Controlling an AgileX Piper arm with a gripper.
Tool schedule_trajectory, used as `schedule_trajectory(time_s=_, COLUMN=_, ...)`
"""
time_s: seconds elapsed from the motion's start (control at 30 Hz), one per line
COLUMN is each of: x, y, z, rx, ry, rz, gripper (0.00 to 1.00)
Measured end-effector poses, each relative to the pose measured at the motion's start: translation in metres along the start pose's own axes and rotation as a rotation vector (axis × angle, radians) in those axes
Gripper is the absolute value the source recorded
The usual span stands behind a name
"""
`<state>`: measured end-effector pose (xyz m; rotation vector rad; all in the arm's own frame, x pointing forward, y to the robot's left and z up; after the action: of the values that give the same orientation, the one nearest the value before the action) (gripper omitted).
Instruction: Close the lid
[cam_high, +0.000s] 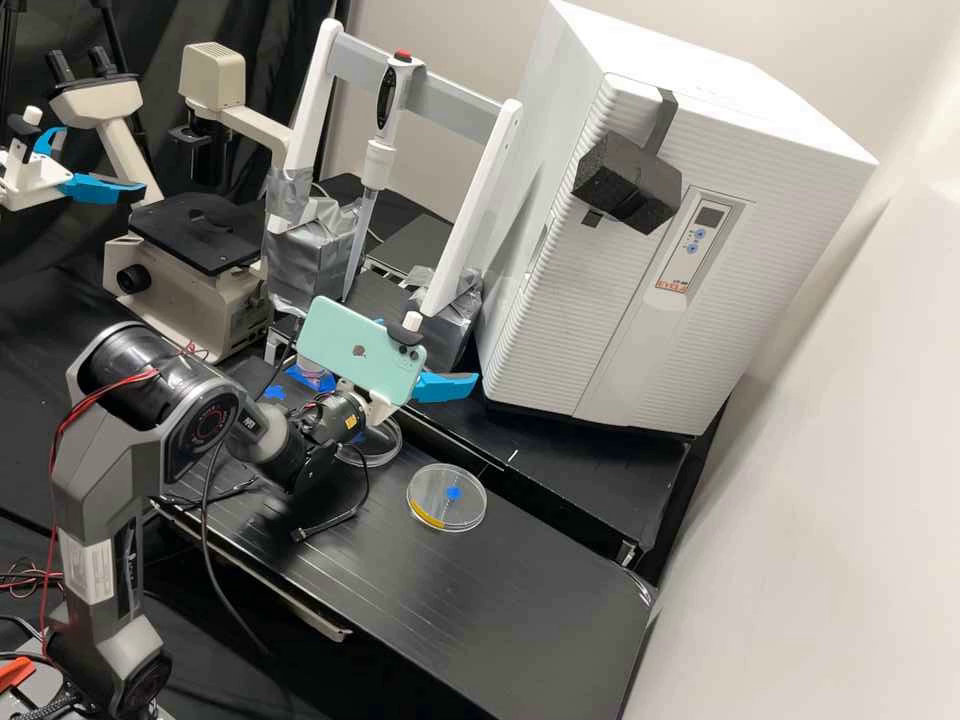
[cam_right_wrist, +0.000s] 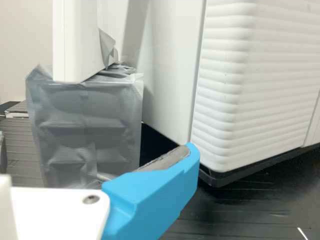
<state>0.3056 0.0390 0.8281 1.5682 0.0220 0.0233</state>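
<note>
In the high view my gripper (cam_high: 445, 387) is raised above the bench's back edge, partly behind the phone on the wrist. In the wrist view the gripper (cam_right_wrist: 152, 197) is open, a blue finger's grey pad (cam_right_wrist: 167, 158) bare, with nothing against it. A clear round dish (cam_high: 447, 497) with a blue dot and a yellow strip lies flat on the black bench, nearer the front than the gripper and apart from it. Another clear round piece (cam_high: 375, 443) lies below the gripper, partly hidden by the arm; which piece is lid or base I cannot tell.
A large white cabinet (cam_high: 600, 290) (cam_right_wrist: 230, 95) stands behind and to the right. Silver-taped supports (cam_high: 312, 262) (cam_right_wrist: 85, 130) hold a white frame at the back. A microscope (cam_high: 195, 265) stands left of them. Loose cables hang beside the arm.
</note>
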Motion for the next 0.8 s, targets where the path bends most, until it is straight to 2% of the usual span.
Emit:
schedule_trajectory(time_s=0.47, x=-0.008, y=0.001, z=0.006, rx=-0.003, ry=-0.009, rz=0.011, gripper=1.0)
schedule_trajectory(time_s=0.6, x=-0.026, y=0.01, z=0.014, rx=0.001, ry=-0.014, rz=0.044, gripper=1.0)
schedule_trajectory(time_s=0.8, x=-0.061, y=0.029, z=0.029, rx=0.029, ry=0.009, rz=0.12, gripper=1.0)
